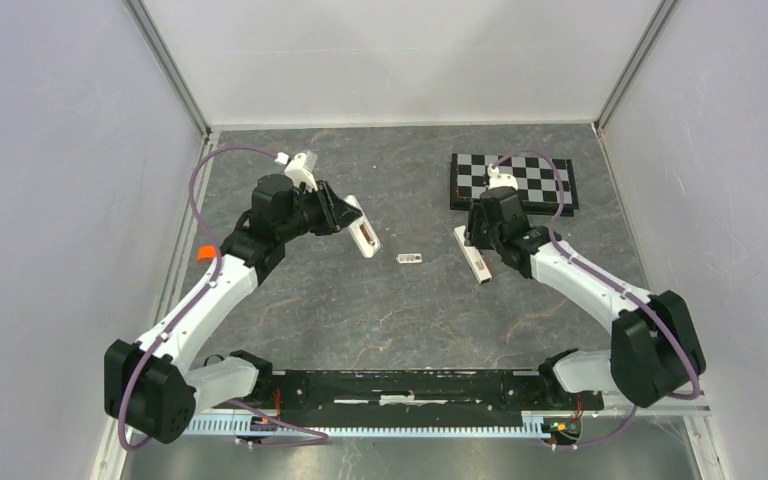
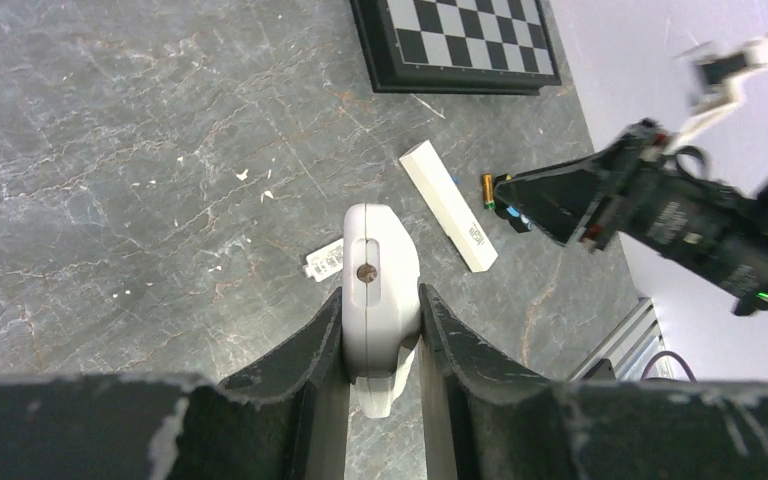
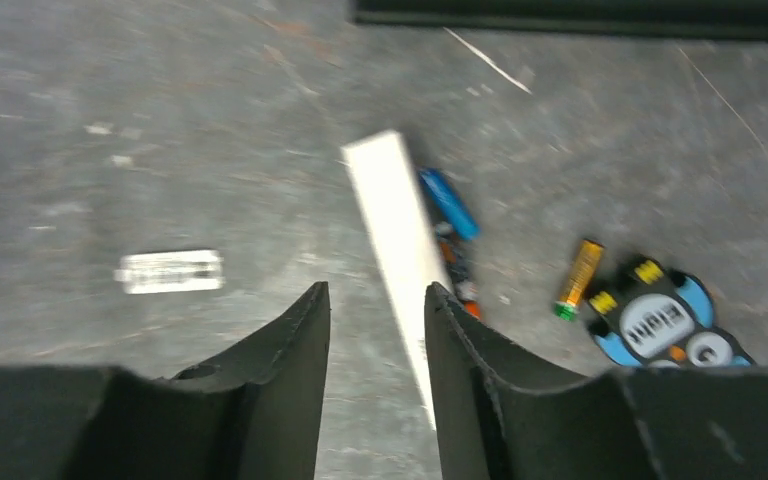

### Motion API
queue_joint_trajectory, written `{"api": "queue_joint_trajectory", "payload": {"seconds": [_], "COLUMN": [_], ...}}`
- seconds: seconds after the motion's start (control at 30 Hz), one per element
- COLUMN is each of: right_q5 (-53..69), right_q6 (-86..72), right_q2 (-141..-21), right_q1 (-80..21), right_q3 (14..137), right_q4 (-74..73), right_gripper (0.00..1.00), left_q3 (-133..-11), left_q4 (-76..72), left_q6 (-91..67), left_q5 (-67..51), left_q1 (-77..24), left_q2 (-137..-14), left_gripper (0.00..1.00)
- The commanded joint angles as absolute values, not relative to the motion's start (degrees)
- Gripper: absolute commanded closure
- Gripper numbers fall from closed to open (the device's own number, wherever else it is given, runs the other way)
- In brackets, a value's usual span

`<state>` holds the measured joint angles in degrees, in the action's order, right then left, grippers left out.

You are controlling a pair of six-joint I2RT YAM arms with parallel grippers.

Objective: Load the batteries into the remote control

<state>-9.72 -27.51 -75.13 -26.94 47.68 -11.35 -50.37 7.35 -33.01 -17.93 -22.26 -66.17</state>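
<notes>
The white remote control (image 2: 380, 270) is held on its long edge off the table, my left gripper (image 2: 382, 295) shut on its two sides. From above, the remote control (image 1: 364, 237) shows its battery recess. My right gripper (image 3: 377, 292) hovers open over bare table, its right finger over the end of a plain white bar (image 3: 395, 215). Along the bar's right side lie slim batteries: a blue part (image 3: 448, 203) and, below it, a dark and orange part (image 3: 460, 272). A yellow cell with a green tip (image 3: 580, 278) lies further right.
A small white label-like piece (image 1: 409, 259) lies between the arms. The chessboard (image 1: 513, 181) sits at the back right. A lobed blue and black piece (image 3: 660, 325) lies beside the yellow cell. Walls close off left, right and back.
</notes>
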Motion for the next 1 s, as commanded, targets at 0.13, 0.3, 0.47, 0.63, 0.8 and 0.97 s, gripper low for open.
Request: {"api": "queue_joint_trajectory", "payload": {"seconds": [0.13,0.3,0.47,0.63,0.8,0.97], "right_q5": [-18.39,-15.76,-8.52,-4.15,-8.61,-11.03], "right_q6": [-21.36,-17.85,-15.71,-15.02,-14.79,-14.82], "right_q2": [-84.11,-89.71,-91.16,-90.57,-91.38,-89.55], "right_q1": [-23.54,-23.26,-23.37,-23.32,-23.31,-23.33], "right_q3": [49.48,51.62,50.66,48.86,49.78,49.02], "right_q4": [-18.97,-19.86,-18.37,-16.88,-19.35,-22.24], "right_gripper": [0.61,0.65,0.7,0.54,0.46,0.46], "left_q3": [-51.55,-50.63,-51.46,-52.66,-54.35,-54.07], "left_q4": [5.64,5.44,6.76,7.46,8.35,7.5], "left_q6": [-31.6,-32.5,-31.44,-31.24,-30.7,-30.89], "left_q5": [-17.05,-17.23,-17.22,-17.51,-18.17,-17.9], "left_q1": [-22.35,-22.34,-22.37,-22.32,-22.38,-22.34], "left_q2": [-61.79,-61.31,-61.93,-63.63,-65.61,-65.96], "left_gripper": [0.98,0.98,0.98,0.98,0.98,0.98]}}
